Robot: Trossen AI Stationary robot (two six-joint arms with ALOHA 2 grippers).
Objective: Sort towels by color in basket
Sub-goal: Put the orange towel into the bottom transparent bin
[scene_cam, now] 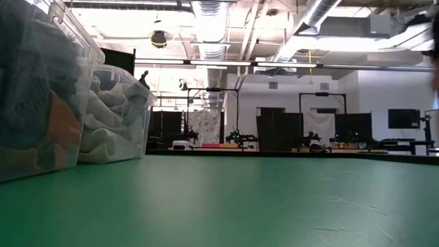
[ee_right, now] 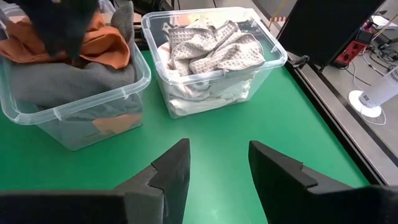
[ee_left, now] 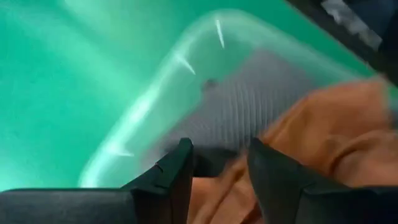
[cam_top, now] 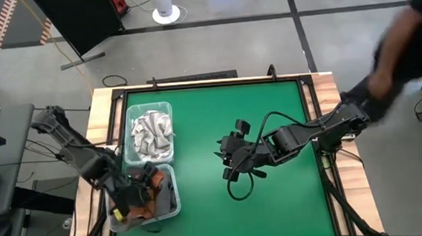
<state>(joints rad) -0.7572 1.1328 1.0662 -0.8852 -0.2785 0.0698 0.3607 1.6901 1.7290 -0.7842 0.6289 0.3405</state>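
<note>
High view: two bins [cam_top: 174, 202], two arms, left tool [cam_top: 138, 194] inside one.

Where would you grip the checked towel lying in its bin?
Probably the raised fold on top of the checked towel, coming straight down from above: it lies crumpled with ridges standing near the rim, and the clear bin walls block any sideways approach.

In the high view the left hand [cam_top: 131, 194] covers much of the near bin [cam_top: 174, 202], so the rust-orange towel [cam_top: 156, 183] shows only in part. In the left wrist view that towel is smeared by blur and cut off at the frame edge. A person [cam_top: 407, 41] beside the surface is a dark blur, cropped by the picture's border.
</note>
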